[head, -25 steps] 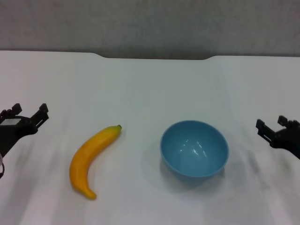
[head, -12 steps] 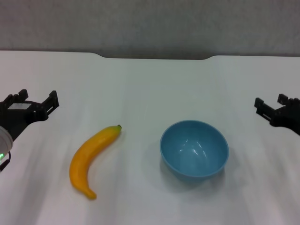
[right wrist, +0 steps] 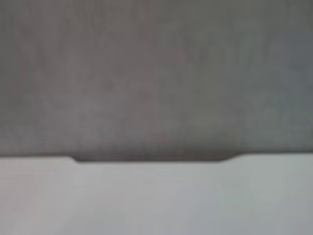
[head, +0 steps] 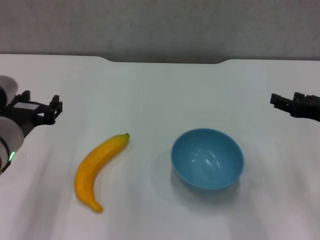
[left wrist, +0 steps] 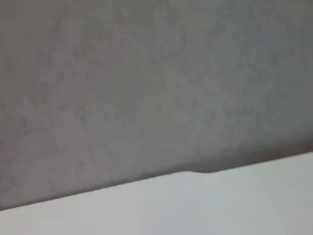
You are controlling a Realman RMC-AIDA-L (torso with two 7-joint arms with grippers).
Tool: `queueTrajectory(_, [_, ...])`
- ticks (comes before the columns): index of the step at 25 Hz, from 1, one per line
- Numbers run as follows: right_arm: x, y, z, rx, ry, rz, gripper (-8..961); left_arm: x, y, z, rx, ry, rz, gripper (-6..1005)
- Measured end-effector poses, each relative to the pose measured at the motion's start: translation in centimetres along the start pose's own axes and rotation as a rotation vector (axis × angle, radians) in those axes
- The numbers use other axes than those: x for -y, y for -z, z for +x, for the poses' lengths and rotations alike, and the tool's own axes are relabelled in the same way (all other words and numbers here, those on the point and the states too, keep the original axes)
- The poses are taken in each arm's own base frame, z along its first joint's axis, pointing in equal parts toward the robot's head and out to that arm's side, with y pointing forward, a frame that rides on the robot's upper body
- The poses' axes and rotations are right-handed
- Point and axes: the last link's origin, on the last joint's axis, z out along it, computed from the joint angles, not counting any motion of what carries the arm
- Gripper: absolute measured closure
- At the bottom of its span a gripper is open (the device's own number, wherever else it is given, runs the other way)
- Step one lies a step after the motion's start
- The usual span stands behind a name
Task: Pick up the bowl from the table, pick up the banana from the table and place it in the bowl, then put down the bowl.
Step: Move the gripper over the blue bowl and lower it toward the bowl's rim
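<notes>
The light-blue bowl (head: 207, 159) stands empty and upright on the white table (head: 150, 90), right of centre. The yellow-orange banana (head: 97, 170) lies on the table to the bowl's left, its dark stem tip pointing toward the bowl. My left gripper (head: 41, 100) is open and empty at the left edge, above and behind the banana. My right gripper (head: 286, 98) is open and empty at the right edge, behind and to the right of the bowl. Neither touches anything. Both wrist views show only tabletop and wall.
A grey wall (head: 160, 25) rises behind the table's far edge, which has a shallow notch (head: 162, 61). The notch also shows in the left wrist view (left wrist: 200, 171) and the right wrist view (right wrist: 151, 159).
Both grippers have moved up the head view, toward the far side; the left one has also shifted slightly inward. The banana and bowl have not moved.
</notes>
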Motion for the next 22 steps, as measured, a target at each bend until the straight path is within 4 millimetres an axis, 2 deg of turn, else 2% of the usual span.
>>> queueTrajectory(4, [-0.3,-1.3,-0.2,-0.115,0.034,0.004,334,-0.6,-0.3,0.5,0.042,-0.063,0.003,355])
queueTrajectory(13, [-3.1,-4.1,-2.0,-0.34,0.12,-0.029,344,-2.3,-0.6,2.0,0.141,-0.121,-0.059,343])
queueTrajectory(17, [-3.9,-5.3,-1.6,-0.404,0.115,-0.055,349,-2.4,-0.8,2.0,0.151,-0.129,-0.058,342])
queueTrajectory(22, [-3.8,-6.6,-0.1,-0.48,0.076,-0.053,355,-2.3,-0.9,1.6,0.163,-0.13,-0.058,343])
